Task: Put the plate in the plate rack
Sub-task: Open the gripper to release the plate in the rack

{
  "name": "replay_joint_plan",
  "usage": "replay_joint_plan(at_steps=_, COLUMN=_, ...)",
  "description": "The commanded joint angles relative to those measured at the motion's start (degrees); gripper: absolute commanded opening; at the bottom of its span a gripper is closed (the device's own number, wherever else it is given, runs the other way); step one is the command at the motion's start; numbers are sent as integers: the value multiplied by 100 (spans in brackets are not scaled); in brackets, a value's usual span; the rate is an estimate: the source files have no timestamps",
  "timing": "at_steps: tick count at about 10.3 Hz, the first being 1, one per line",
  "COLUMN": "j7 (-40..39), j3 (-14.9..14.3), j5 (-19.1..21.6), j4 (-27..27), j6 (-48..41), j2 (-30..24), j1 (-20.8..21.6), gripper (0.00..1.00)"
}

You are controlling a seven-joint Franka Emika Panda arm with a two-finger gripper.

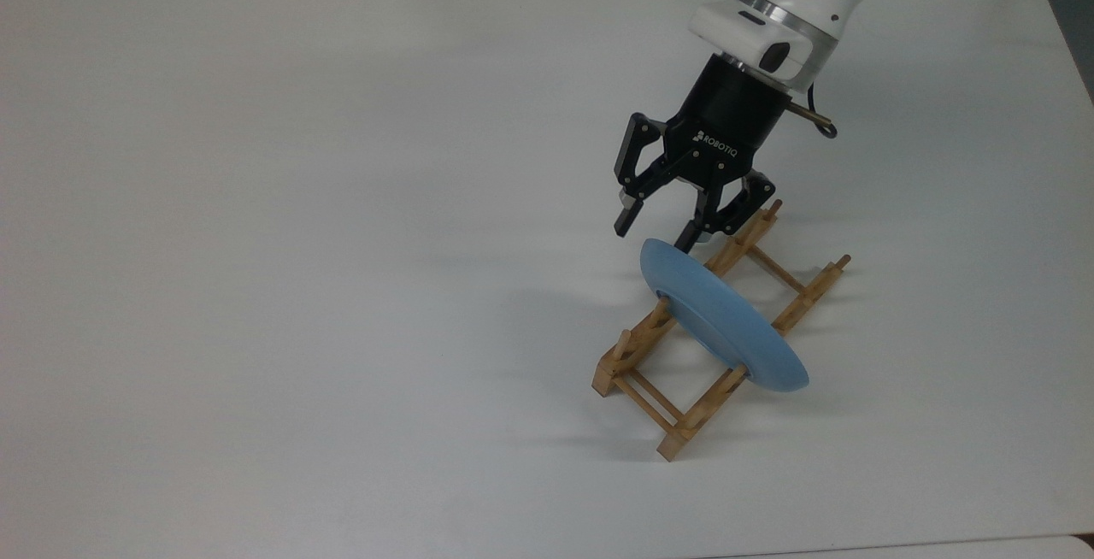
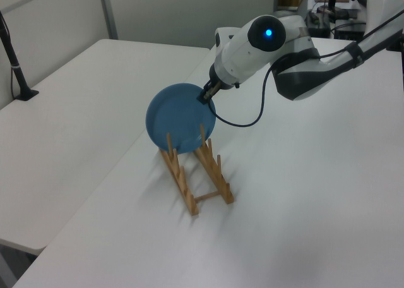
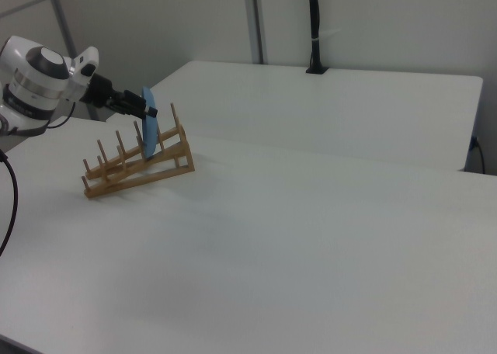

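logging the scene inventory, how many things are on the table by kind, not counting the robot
plate: 1, light blue, standing on edge in the rack
plate rack: 1, light-brown wood
total: 2
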Motion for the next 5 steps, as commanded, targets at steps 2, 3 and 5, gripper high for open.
replay_joint_plan(at_steps=2, j7=-211, j3=-49, j5=1182, j4=-79, j6=28, j2=-553, j1=-23, gripper=100)
replay_joint_plan(at_steps=3, j7=-692, j3=-49, j5=1744, j4=-71, j6=-286, j2=-703, j1=-41, gripper=100)
replay_joint_plan(at_steps=5, j7=-2226, j3=-66, j5=3235, j4=-88, j6=-1066, j2=-1133, j1=-329, gripper=100)
